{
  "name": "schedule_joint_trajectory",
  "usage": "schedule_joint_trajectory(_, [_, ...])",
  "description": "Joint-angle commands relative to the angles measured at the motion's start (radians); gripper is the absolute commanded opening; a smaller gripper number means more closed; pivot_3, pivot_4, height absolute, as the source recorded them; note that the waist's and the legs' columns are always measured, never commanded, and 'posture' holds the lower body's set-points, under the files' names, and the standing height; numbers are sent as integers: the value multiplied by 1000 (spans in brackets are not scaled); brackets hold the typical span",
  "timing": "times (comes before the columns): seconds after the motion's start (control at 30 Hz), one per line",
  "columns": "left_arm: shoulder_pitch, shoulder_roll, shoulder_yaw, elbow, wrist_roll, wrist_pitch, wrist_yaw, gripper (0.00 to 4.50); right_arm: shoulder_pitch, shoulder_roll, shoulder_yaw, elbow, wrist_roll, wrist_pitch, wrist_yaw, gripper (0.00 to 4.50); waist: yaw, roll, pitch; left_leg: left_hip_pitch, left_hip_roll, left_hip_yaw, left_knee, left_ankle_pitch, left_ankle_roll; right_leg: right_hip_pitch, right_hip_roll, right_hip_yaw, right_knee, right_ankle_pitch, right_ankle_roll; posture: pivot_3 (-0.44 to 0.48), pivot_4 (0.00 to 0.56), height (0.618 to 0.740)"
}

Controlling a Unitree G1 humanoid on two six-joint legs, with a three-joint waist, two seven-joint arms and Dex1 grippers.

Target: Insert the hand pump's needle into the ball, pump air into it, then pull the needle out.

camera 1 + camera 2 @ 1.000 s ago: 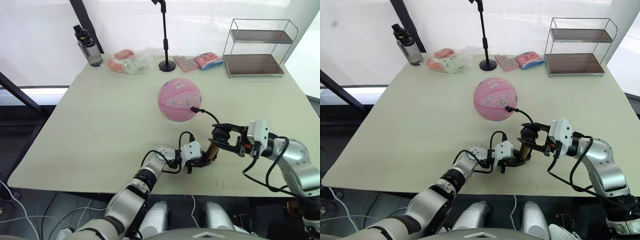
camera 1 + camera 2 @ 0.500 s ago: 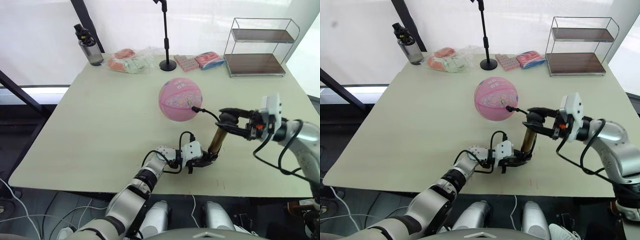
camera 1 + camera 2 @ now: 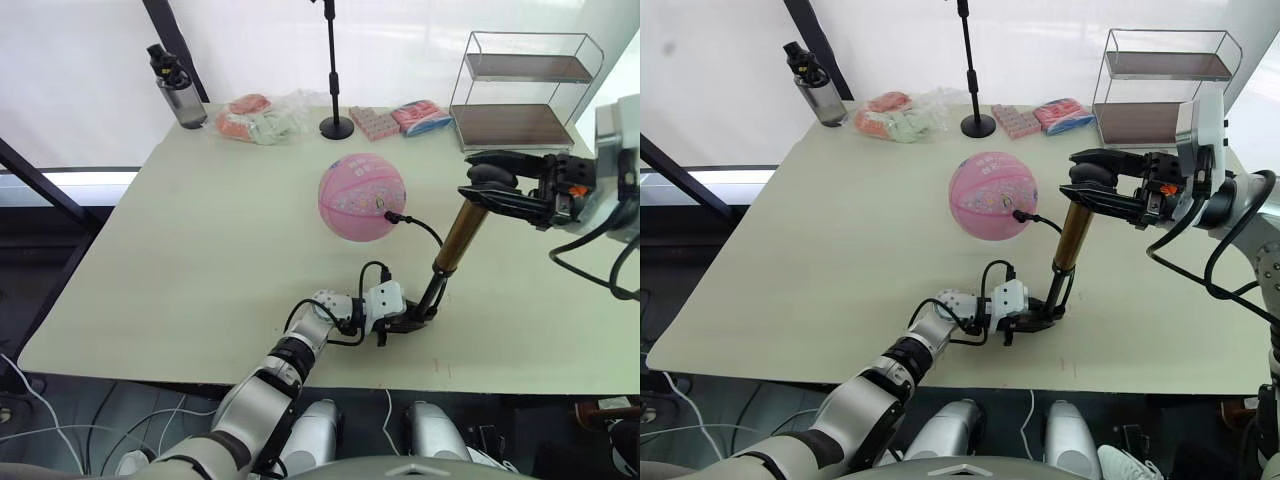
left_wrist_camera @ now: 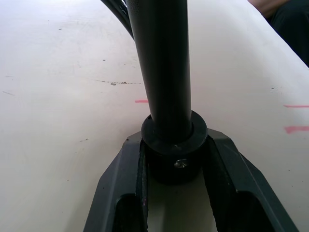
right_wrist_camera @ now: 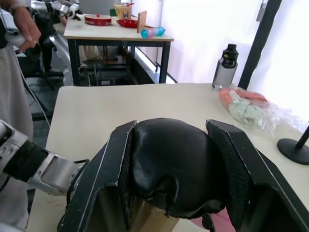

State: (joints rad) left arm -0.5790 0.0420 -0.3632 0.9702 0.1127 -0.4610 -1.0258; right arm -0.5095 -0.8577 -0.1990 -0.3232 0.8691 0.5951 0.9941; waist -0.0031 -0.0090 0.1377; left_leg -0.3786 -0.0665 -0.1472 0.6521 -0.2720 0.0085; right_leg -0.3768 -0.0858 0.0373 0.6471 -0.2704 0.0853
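Note:
The pink ball [image 3: 361, 196] rests mid-table. The needle's black fitting [image 3: 391, 215] sits against the ball's near right side, and the pin itself is hidden. A thin black hose [image 3: 428, 232] curves from the fitting down to the hand pump. The pump stands tilted, with its gold barrel [image 3: 461, 232] raised above a black rod. My left gripper [image 3: 414, 319] lies on the table, shut on the pump's black base [image 4: 174, 157]. My right gripper [image 3: 497, 186] is up at the right, shut on the black T-handle [image 5: 176, 162].
Along the table's far edge stand a grey bottle [image 3: 177, 96], a black stand [image 3: 333, 127], pink wrapped packets [image 3: 254, 121] and a wire shelf [image 3: 525, 95]. In the right wrist view, a person [image 5: 17, 34] stands by another table [image 5: 116, 34] beyond this one.
My right gripper has pulled the T-handle up and to the right, drawing the pump out long. The left gripper still holds the base in place on the table. The ball has not moved.

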Motion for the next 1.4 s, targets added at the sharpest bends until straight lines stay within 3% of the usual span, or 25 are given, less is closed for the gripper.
schedule_joint_trajectory(0.03, [50, 16, -57, 63, 66, 31, -20, 1069, 33, 8, -41, -46, -38, -48, -22, 1823, 2, 0, 0, 0, 0, 0, 0, 0, 0, 0, 0, 0, 0, 0, 0, 0, 150, 740])
schedule_joint_trajectory(0.77, [45, 15, -56, 69, 70, 26, -10, 1069, 388, 264, 196, 50, -339, -363, -27, 1823, -6, -3, -8, 3, 0, 0, 0, 0, 0, 1, 3, 0, 1, 0, 0, 0, 150, 740])
schedule_joint_trajectory(1.1, [40, 14, -56, 78, 70, 25, -12, 1069, 391, 268, 213, 100, -431, -476, -11, 1823, -6, -3, -9, 4, -1, 0, 0, 0, 0, 2, 3, 0, 2, 0, 0, 0, 150, 740])
schedule_joint_trajectory(1.4, [40, 14, -54, 78, 68, 26, -16, 1069, 289, 186, 106, -26, -264, -333, 2, 1823, -2, -2, -8, 1, -1, 0, 1, 0, 0, 1, 2, 1, 1, 0, 0, 0, 150, 740])
